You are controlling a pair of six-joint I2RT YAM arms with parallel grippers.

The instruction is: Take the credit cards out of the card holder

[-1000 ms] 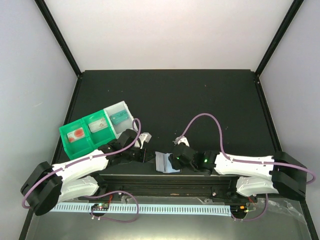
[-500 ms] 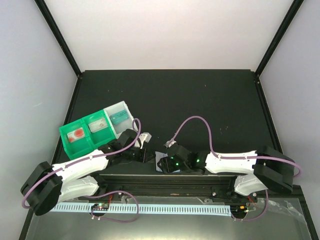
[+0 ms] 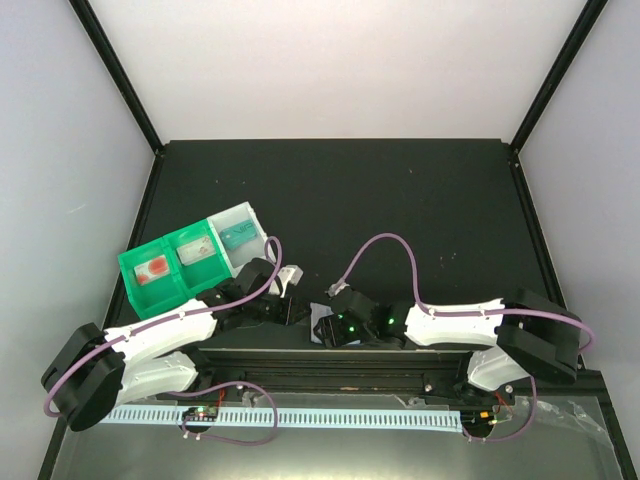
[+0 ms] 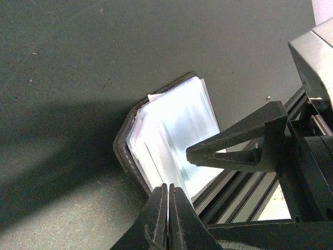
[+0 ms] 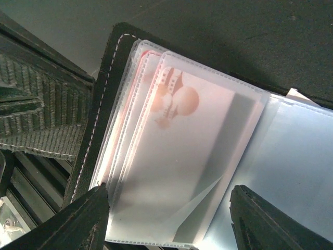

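On the black table [image 3: 400, 200], at 6 o'clock, the card holder [image 4: 174, 127] lies open, cover pinched (apparently) by the closed left gripper [image 4: 167, 195], while the right gripper [image 5: 169, 195] gapes over its sleeves [image 5: 208, 172], where closing could seize sleeve, not card [image 5: 171, 104], tugging the holder loose.

**Q:** Where will you find the card holder [image 4: 171, 130]?
**A:** To the right of the green tray [image 3: 160, 292], apart from it. It lies open, with a dark stitched cover and clear sleeves fanned. A pink-printed card [image 5: 171, 104] sits inside one sleeve.
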